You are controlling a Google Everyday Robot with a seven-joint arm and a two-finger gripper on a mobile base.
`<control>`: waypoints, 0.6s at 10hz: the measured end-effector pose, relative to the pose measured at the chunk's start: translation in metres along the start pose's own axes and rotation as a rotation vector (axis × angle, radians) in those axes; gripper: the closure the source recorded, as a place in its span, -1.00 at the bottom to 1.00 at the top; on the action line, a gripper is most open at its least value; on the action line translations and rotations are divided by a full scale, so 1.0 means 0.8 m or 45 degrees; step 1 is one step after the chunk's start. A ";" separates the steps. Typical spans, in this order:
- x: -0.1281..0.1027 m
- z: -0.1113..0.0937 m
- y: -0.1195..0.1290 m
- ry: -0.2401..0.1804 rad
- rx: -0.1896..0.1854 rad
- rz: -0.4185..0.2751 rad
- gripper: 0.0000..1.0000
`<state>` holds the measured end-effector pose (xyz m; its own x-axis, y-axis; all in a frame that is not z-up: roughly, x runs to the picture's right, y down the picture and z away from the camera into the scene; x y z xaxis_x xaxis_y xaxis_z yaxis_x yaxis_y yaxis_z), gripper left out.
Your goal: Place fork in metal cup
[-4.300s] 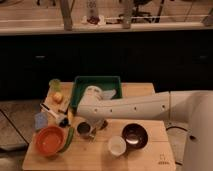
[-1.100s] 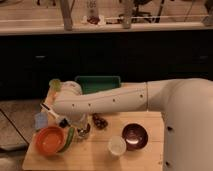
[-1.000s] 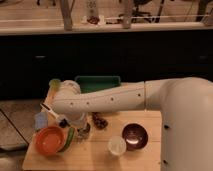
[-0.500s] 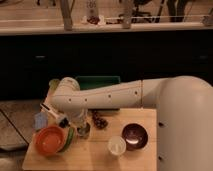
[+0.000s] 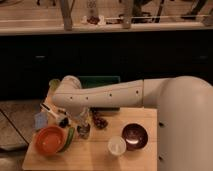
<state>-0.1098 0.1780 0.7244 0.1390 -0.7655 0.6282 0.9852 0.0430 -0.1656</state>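
Shifting its elbow leftward since the earliest frame, the arm (image 5: 110, 95) is now bending above and to the left of the metal cup (image 5: 83, 131).
The gripper (image 5: 83, 119) is hanging directly over the metal cup, close above its rim; it is shut, but whether it is holding the fork cannot be told; the metal cup is standing upright on the wooden table (image 5: 95, 156); an orange bowl (image 5: 50, 141) is sitting to the left of the metal cup, a green item (image 5: 69, 139) lying between them; a dark reddish object (image 5: 101, 121) is resting just right of the metal cup; a white cup (image 5: 117, 146) and a dark bowl (image 5: 134, 136) are standing farther right; a green tray (image 5: 100, 81) is lying behind the metal cup, partly covered by the arm.
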 end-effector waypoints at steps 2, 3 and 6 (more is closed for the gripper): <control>0.002 -0.001 -0.002 -0.003 -0.008 -0.003 0.99; 0.003 -0.001 -0.002 -0.004 -0.009 -0.004 0.93; 0.006 -0.001 0.001 -0.018 -0.012 0.002 0.31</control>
<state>-0.1088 0.1736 0.7265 0.1417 -0.7563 0.6387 0.9841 0.0377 -0.1737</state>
